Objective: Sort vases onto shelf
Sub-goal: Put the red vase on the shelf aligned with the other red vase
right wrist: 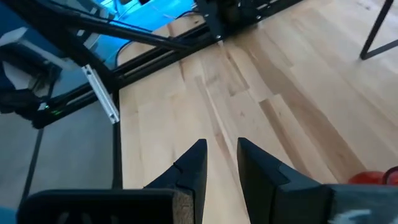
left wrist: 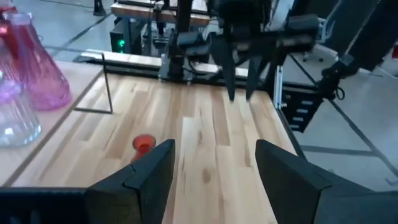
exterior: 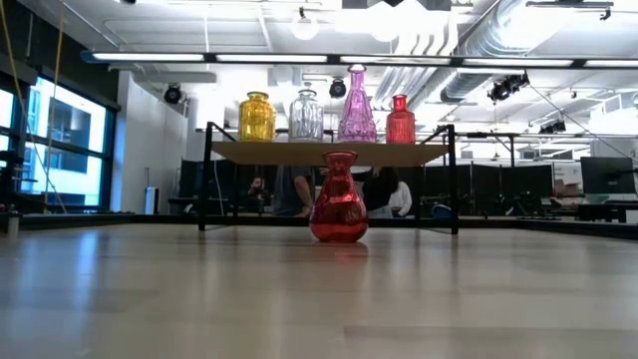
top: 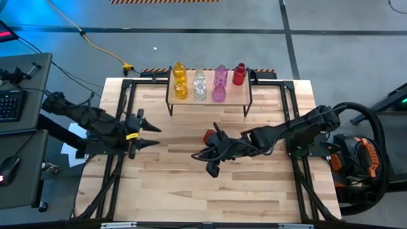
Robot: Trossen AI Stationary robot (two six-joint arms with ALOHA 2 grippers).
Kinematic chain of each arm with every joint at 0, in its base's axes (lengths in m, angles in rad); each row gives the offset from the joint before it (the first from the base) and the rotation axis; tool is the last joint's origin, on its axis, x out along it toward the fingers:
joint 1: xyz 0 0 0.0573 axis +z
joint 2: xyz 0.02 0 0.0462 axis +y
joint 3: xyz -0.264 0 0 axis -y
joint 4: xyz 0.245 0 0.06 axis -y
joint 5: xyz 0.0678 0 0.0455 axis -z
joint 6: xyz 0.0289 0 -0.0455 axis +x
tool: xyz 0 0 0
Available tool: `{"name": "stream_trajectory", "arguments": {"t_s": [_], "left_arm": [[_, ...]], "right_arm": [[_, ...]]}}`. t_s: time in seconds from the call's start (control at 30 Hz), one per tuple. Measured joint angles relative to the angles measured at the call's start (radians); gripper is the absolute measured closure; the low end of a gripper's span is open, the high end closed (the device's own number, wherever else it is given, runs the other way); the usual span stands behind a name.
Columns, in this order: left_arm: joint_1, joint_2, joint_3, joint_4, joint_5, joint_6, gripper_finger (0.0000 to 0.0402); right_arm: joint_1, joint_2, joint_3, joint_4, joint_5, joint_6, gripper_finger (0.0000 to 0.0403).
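Seven vases are seen standing upright on the shelf (top: 241, 94), which is set at the table's twelve o'clock edge in the high view. From nine o'clock to three o'clock along the board, two yellow vases (top: 180, 79), two clear vases (top: 200, 84), two pink vases (top: 219, 83) and one red vase (top: 239, 74) are lined up, their long axes vertical and necks pointing up.

A second red vase (exterior: 338, 198) is left on the wooden table (top: 254, 191) near its centre, in front of the shelf. In the low view it is shown upright, its long axis vertical, the bulbous body on the boards and the narrow neck pointing straight up.

The right gripper (top: 202, 161) is held just at five o'clock of this vase, not touching it; its fingers are parted by a narrow gap with nothing between them, as shown in the right wrist view.

The left gripper (top: 152, 136) is held at the table's nine o'clock side, its fingers spread apart and empty.
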State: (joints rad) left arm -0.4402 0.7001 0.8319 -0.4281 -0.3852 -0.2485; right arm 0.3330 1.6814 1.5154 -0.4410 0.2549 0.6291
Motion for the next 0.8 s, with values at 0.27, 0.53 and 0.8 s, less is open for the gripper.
{"name": "stream_trajectory", "arguments": {"t_s": [0.27,0.53,0.8], "left_arm": [[-0.064,-0.287,-0.279,0.129,0.0,0.018,0.0187],[-0.072,-0.538,-0.508,0.216,0.022,-0.002,0.0187],[-0.072,-0.671,-0.647,0.259,0.062,0.007,0.0187]], "right_arm": [[0.0,0.0,0.0,0.013,0.071,-0.008,0.0331],[-0.021,0.0,0.0,0.015,0.071,-0.008,0.0331],[-0.054,0.0,0.0,0.014,0.074,-0.008,0.0331]]}}
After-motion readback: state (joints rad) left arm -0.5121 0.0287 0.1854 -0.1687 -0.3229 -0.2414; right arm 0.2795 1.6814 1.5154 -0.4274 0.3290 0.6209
